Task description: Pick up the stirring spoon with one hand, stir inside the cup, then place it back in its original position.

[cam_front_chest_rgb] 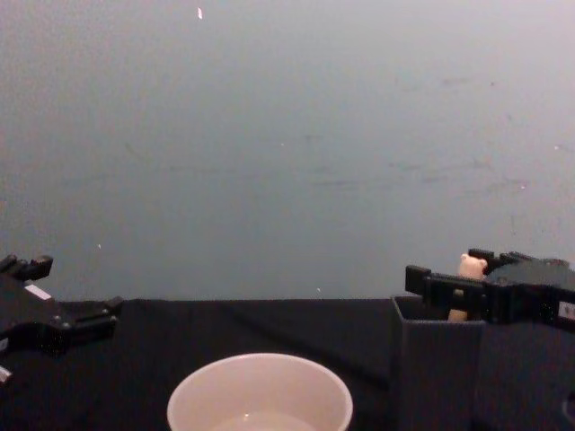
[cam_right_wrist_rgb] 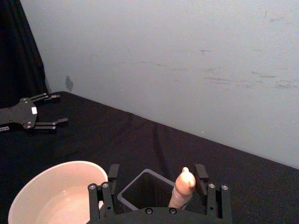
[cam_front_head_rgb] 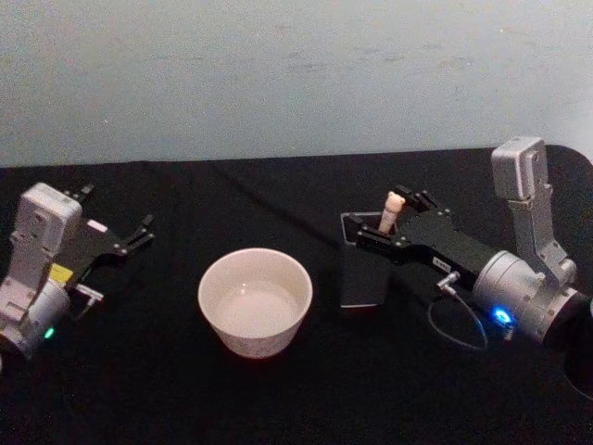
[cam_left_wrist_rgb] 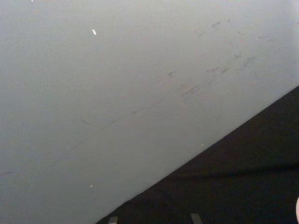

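Beige bear-topped stirring spoon [cam_front_head_rgb: 393,209] standing upright in the tall dark grey square holder [cam_front_head_rgb: 363,273], handle and bear head poking above the rim, metal bowl and neck hidden inside. Wide cream-white cup [cam_front_head_rgb: 255,301] just beside the holder on its left, apart from it, on the black table [cam_front_head_rgb: 278,399]. Right gripper [cam_front_head_rgb: 399,215] reaching in from the right over the holder's top, jaws spread to either side of the handle with a visible gap on each side, not clamped on it. Left gripper [cam_front_head_rgb: 119,220] parked well to the left of the cup, fingers apart and holding nothing. From the head view: the holder's open square mouth and the cup's pale, empty-looking inside. From the right wrist view: the spoon's [cam_right_wrist_rgb: 183,188] rounded top rising between the two black fingers [cam_right_wrist_rgb: 202,179], the holder's [cam_right_wrist_rgb: 140,193] near corner, the cup's [cam_right_wrist_rgb: 56,193] rim, and the left gripper [cam_right_wrist_rgb: 53,109] farther off over the table. From the chest view: a side-on look, bear head [cam_front_chest_rgb: 471,266] peeking above the right gripper [cam_front_chest_rgb: 454,285], holder [cam_front_chest_rgb: 436,368] as a plain dark block, cup [cam_front_chest_rgb: 260,395] low in front.
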You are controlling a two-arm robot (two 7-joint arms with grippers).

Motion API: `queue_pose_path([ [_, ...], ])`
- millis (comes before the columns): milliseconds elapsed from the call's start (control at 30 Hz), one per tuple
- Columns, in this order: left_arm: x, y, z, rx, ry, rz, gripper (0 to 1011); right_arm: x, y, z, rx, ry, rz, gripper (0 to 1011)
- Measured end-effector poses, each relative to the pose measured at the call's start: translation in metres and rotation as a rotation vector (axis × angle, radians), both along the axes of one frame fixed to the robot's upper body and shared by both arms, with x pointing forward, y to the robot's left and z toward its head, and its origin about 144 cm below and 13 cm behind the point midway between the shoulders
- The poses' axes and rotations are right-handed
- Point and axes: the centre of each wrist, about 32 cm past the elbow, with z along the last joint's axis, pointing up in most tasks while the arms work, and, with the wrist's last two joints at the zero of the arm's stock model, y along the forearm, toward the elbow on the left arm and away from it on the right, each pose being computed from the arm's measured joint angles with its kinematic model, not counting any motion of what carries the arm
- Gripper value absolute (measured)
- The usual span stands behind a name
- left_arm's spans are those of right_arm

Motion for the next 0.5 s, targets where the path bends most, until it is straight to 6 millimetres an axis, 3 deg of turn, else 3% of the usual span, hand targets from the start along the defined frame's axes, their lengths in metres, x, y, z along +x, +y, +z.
queue_pose_path([
  [167,0.000,0.000,0.000,0.000,0.000,0.000,1001,0.001,0.000,0.002,0.009,-0.024,0.003,1002],
  [500,0.000,0.000,0.000,0.000,0.000,0.000,1001,0.007,-0.011,0.036,0.088,-0.250,-0.086,1002],
])
